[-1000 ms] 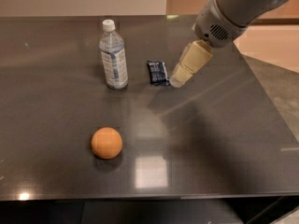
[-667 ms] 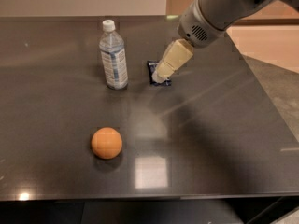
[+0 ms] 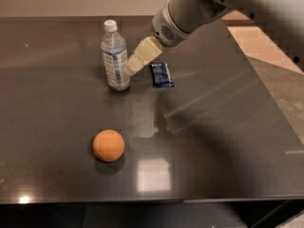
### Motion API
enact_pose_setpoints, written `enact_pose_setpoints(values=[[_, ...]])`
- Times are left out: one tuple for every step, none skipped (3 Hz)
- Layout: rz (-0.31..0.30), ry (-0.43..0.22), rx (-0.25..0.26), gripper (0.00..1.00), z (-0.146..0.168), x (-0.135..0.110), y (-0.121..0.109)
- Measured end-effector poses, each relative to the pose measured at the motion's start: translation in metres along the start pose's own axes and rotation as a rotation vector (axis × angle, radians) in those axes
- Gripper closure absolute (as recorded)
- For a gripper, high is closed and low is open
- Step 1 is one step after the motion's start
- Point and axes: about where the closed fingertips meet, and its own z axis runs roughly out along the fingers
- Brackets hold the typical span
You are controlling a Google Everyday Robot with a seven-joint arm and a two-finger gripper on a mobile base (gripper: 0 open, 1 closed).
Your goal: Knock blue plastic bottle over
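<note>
The blue plastic bottle (image 3: 114, 56) stands upright on the dark table (image 3: 228, 127), clear with a white cap and a blue-and-white label. My gripper (image 3: 130, 66) reaches in from the upper right, and its cream-coloured tip is held above the table, in front of the bottle's right edge in the view. An orange ball (image 3: 108, 145) lies on the table in front of the bottle, well apart from the gripper.
A flat dark blue packet (image 3: 161, 74) lies just right of the bottle, under my arm. The table's front edge runs along the bottom of the view, and its right edge slants away at the far right.
My gripper has moved left, from over the dark blue packet to in front of the bottle's right edge. The bottle still stands upright and the ball has not moved.
</note>
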Motion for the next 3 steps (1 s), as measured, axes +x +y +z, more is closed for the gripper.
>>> enact_pose_setpoints(values=[[0.029,-0.047,-0.01,0.0,0.025,-0.024,-0.007],[0.043,-0.081,-0.038,0.0,0.045,-0.041,0.0],[0.045,-0.101,-0.069,0.0,0.063,-0.051,0.011]])
